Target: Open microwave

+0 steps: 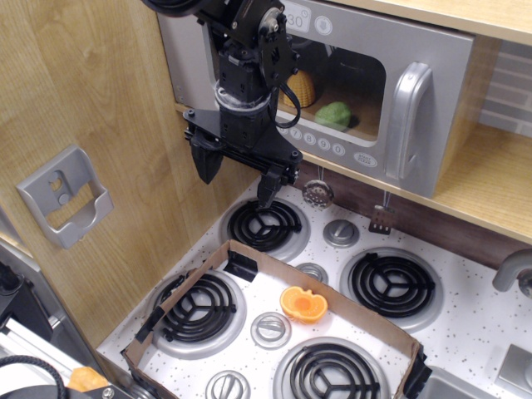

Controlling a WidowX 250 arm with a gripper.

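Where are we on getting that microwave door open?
Nothing done: the grey plastic toy microwave looks shut, door flush. In hand: the black pincer hangs open over the stove, left of the silver vertical handle, not touching it. Left: reach the handle, grip, pull.

grey plastic toy microwave: smooth, satin; clear glossy window door; silver, metal-look handle
black robot gripper: matt black, hard plastic or metal, cannot tell which
light wooden side panel: pale grain, matt
white speckled stovetop: smooth, faintly glossy
black coil burners with silver rings: dull black coils, brushed-silver rims
brown cardboard strip: rough, matt paper board
small orange pumpkin-shaped toy: shiny plastic
grey wall holder: smooth matt plastic
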